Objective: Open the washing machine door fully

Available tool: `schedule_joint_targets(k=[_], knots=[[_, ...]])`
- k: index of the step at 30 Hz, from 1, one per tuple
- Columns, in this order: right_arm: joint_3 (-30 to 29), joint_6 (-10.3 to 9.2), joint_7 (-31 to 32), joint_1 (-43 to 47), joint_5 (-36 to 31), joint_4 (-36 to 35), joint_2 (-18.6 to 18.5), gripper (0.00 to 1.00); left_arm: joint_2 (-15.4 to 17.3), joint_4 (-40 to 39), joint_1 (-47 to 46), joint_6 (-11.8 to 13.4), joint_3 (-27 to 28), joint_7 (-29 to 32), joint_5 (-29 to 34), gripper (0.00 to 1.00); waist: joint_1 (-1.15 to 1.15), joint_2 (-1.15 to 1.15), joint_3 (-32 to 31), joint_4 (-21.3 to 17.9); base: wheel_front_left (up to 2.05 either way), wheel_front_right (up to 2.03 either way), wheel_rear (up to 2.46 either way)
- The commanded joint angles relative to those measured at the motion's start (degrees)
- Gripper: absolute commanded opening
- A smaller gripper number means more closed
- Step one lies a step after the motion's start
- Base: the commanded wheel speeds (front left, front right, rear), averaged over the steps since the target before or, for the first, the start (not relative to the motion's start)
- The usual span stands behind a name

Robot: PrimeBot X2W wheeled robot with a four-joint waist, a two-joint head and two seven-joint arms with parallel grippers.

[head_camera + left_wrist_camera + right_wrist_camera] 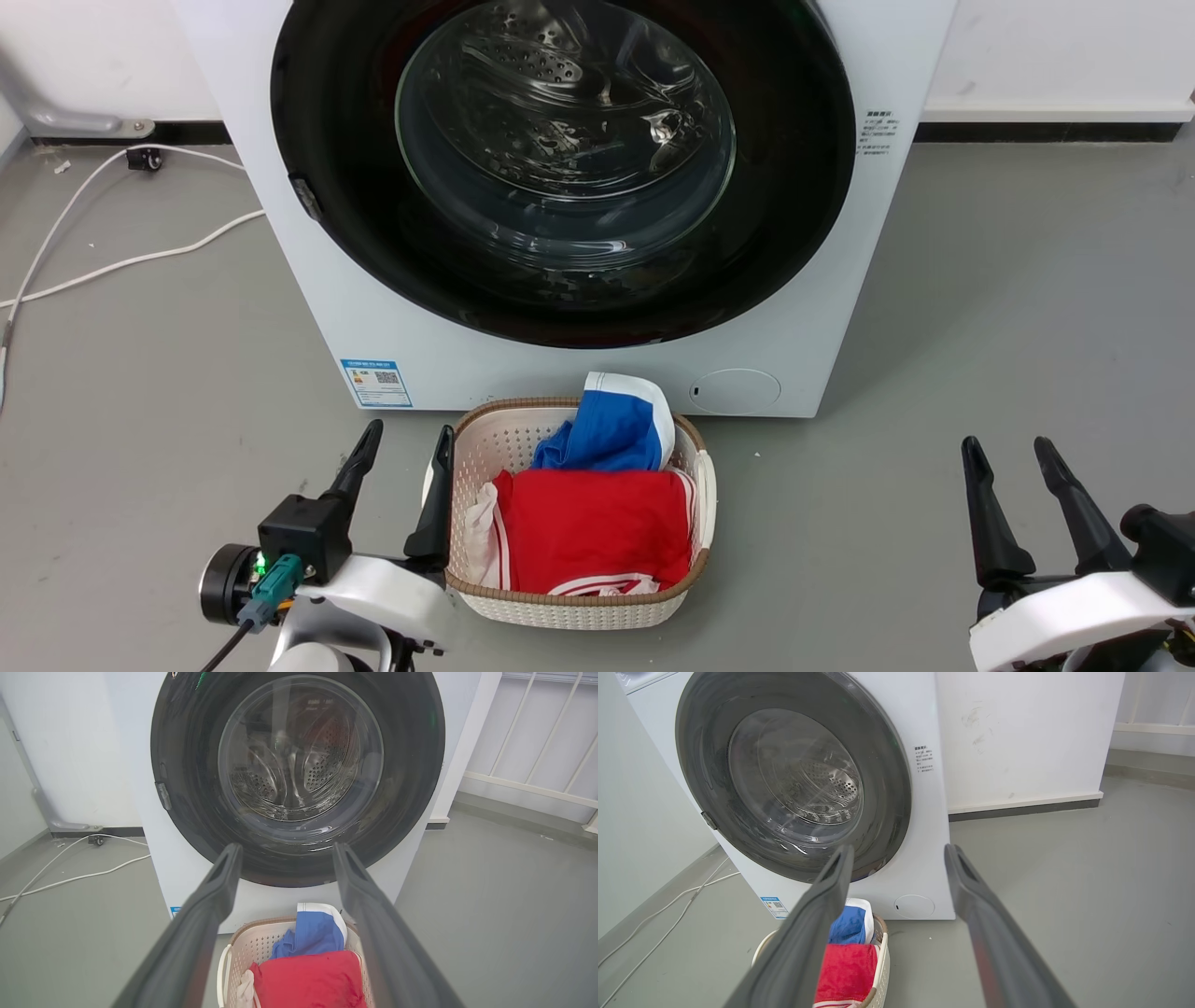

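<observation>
Grey floor [1027, 280], white wall [1055, 47] behind washing machine [822, 308]; washing machine door [355, 187] shut; white cable [140, 257] left of machine. Left end effector [411, 431], right end effector [1006, 443] both spread, empty.

The washing machine door [775, 233] is glossy black around clear glass. The washing machine [364, 317] body is smooth white, its drum [541, 65] shiny perforated metal. The basket [579, 611] looks like woven plastic and holds red cloth [588, 532] and blue cloth [607, 434]. The floor [980, 308] is matt grey.

Floor: smooth matt grey floor [1027, 280], evenly lit.
Walls: plain white painted wall [1017, 732], faintly scuffed; dark skirting strip [1046, 132] at its foot.
Cable: thin white cable [191, 247] lying on floor.
Railing: white barred railing [528, 789].
</observation>
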Motion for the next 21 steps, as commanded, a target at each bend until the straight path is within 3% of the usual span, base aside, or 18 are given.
schedule_joint_targets(k=[1, 21], knots=[[-0.03, 0.13, -0.44, 0.19, -1.14, -0.67, 0.09, 1.0, -0.15, -0.16, -0.23, -0.51, 0.08, -0.45, 0.67, 1.0, 0.0, 0.0, -0.02, 0.02, 0.0, 0.0, 0.0], [-0.59, 0.15, -2.92, 0.55, -7.58, -0.05, 0.19, 1.0, -2.58, 1.31, 0.08, -3.38, 2.32, -2.7, 6.45, 1.0, 0.0, 0.0, 0.12, 0.45, 0.0, 0.0, 0.0]])
